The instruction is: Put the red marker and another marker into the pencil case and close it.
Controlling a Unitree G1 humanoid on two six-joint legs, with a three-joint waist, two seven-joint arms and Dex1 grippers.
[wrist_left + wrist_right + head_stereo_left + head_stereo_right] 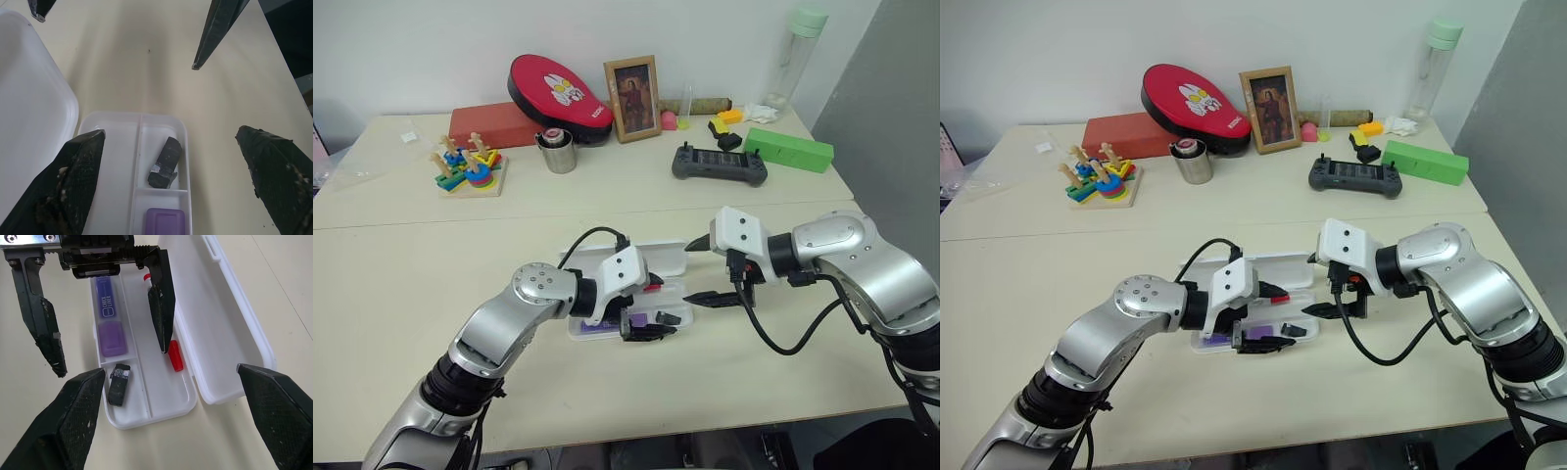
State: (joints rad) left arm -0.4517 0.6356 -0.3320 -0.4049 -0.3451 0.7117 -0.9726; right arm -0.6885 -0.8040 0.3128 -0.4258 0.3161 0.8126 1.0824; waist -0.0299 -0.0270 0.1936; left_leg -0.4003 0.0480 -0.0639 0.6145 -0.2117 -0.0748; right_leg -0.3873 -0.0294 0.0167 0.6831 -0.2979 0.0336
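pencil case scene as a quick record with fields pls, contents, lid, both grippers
pencil case: on the table, tray facing up
lid: open, lying flat beside the tray
purple marker: inside the tray
red marker: inside the tray, along the lid side, partly hidden by a finger
small black piece: in the tray's end compartment
left gripper: open, over the tray, holding nothing
right gripper: open, by the case's end, empty

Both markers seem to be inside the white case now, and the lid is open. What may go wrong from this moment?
1. The open left end effector hangs over the tray of the pencil case, with one finger close to the red marker. Lifting away may drag it out.
2. The purple marker and a small black piece lie loose, so pushing the tray may shift them.
3. The lid lies flat open, and the left end effector is in its way for closing.
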